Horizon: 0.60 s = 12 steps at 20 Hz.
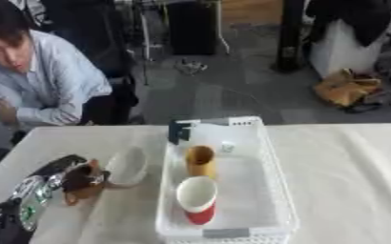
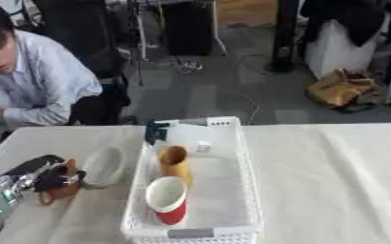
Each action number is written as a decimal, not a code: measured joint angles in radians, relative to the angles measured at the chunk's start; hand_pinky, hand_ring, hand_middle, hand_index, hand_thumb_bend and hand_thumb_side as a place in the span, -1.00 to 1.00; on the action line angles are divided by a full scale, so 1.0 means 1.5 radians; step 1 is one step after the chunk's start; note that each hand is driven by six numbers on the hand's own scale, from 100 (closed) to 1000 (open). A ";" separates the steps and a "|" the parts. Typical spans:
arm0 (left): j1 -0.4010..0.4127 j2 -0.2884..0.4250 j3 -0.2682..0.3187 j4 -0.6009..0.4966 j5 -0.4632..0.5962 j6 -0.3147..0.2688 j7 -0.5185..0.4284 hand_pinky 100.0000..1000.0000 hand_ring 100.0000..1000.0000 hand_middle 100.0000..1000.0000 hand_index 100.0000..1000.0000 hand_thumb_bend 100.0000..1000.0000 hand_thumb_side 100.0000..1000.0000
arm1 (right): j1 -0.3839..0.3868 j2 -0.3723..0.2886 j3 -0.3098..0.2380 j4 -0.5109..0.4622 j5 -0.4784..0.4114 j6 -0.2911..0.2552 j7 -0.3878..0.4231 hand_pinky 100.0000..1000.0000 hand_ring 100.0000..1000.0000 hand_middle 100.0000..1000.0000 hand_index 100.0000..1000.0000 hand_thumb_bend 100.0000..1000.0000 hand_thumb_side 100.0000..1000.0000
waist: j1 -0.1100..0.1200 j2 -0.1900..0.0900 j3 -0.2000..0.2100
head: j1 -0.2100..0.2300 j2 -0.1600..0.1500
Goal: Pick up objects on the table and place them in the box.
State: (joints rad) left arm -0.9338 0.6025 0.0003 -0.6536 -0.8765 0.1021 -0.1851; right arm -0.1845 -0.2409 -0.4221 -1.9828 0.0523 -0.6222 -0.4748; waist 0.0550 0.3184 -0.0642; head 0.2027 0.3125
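Your left hand (image 1: 80, 181) is near a pale round bowl (image 1: 127, 166) beside the white slotted plastic box (image 1: 265, 190); the left eye view alone shows more of the forearm.

My left arm (image 1: 19, 202) was mostly black, with rounded silver joint casings along the forearm and small green markings on the silver. My left hand (image 1: 80, 180) looked dark, with a brownish-orange mug at the fingers and a black, glossy piece behind the wrist. My right arm and hand did not show in either view.
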 measured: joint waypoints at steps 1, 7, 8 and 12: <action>-0.003 0.000 0.003 -0.001 0.005 0.000 -0.001 1.00 1.00 1.00 1.00 -0.20 0.84 | 0.000 0.000 0.000 0.000 0.000 0.002 0.000 0.56 0.73 0.39 0.44 -1.00 1.00 | 0.000 -0.003 0.003 | 0.000 0.000; -0.008 0.006 0.007 -0.007 0.038 -0.007 -0.017 1.00 1.00 1.00 1.00 -0.24 0.85 | 0.001 0.000 0.004 0.000 -0.002 0.008 0.004 0.56 0.73 0.39 0.44 -1.00 1.00 | 0.002 -0.012 0.006 | 0.001 0.000; -0.008 0.007 0.007 -0.007 0.039 -0.008 -0.019 1.00 1.00 1.00 1.00 -0.24 0.85 | 0.001 0.000 0.004 0.000 -0.003 0.008 0.004 0.56 0.73 0.39 0.44 -1.00 1.00 | 0.002 -0.012 0.006 | 0.001 0.000; -0.008 0.008 0.006 -0.007 0.040 -0.014 -0.027 1.00 1.00 1.00 1.00 -0.27 0.75 | 0.004 0.000 0.004 0.000 -0.006 0.009 0.005 0.56 0.73 0.39 0.44 -1.00 1.00 | 0.002 -0.012 0.006 | 0.002 0.000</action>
State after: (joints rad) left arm -0.9452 0.6146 0.0094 -0.6645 -0.8167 0.0813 -0.2250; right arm -0.1788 -0.2409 -0.4159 -1.9828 0.0435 -0.6083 -0.4669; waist 0.0580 0.2998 -0.0555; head 0.2062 0.3128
